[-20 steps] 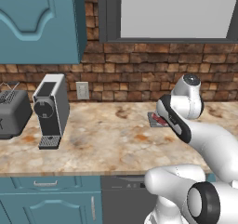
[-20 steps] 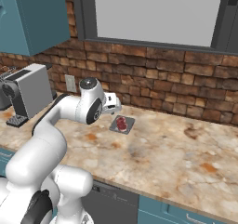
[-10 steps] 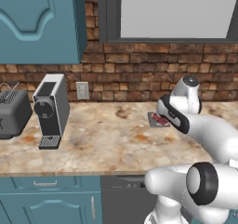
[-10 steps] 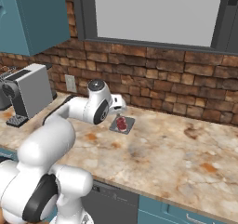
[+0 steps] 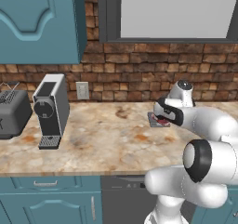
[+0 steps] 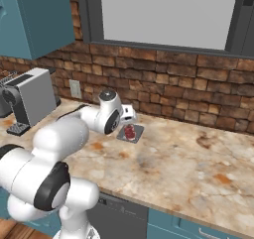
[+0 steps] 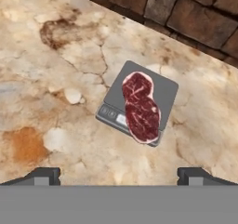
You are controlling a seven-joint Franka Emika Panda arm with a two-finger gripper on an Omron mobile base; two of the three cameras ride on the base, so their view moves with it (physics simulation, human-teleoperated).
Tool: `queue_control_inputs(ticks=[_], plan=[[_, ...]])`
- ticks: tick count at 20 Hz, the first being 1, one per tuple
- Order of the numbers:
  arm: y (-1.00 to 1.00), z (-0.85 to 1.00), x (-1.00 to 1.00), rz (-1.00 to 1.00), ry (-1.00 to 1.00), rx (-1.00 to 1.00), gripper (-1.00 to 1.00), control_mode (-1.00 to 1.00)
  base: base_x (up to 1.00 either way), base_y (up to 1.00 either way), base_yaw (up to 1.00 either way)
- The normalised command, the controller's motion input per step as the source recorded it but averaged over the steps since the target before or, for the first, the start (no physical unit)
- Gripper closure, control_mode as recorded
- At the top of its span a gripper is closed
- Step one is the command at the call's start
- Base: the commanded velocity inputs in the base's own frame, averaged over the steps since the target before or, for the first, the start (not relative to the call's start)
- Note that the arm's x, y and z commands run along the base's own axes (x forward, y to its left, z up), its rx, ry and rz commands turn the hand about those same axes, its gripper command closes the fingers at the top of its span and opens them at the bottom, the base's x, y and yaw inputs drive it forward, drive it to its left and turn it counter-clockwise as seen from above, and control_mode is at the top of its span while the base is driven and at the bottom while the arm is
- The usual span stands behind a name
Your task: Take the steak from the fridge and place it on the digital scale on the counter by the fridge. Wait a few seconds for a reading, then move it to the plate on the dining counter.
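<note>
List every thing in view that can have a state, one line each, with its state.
steak: lying flat on the scale, one end overhanging the edge with the buttons, not gripped.
digital scale: flat on the counter near the brick wall, loaded with the steak.
gripper: open, empty, above and clear of the steak.
coffee machine: upright on the counter.
toaster: upright at the counter's left end.

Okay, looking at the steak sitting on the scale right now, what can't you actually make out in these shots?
- Scale reading: hand view, display strip too small, and the steak overhangs it.
- Steak in left base view: mostly hidden behind the arm's wrist.
- Fridge, plate, dining counter: outside all frames.
</note>
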Motion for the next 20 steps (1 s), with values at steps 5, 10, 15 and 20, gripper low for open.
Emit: queue_control_inputs(ticks=[5, 10, 15, 20], plan=[[-0.02, -0.28, 0.36, 0.00, 0.00, 0.00, -1.00, -1.00, 0.00, 0.00, 0.00], [-0.12, -0.23, 0.40, 0.00, 0.00, 0.00, -1.00, -1.00, 0.00, 0.00, 0.00], [-0.20, -0.26, 0.45, 0.00, 0.01, 0.00, -1.00, -1.00, 0.00, 0.00, 0.00], [-0.06, -0.30, 0.28, 0.00, 0.02, 0.00, -1.00, -1.00, 0.00, 0.00, 0.00]])
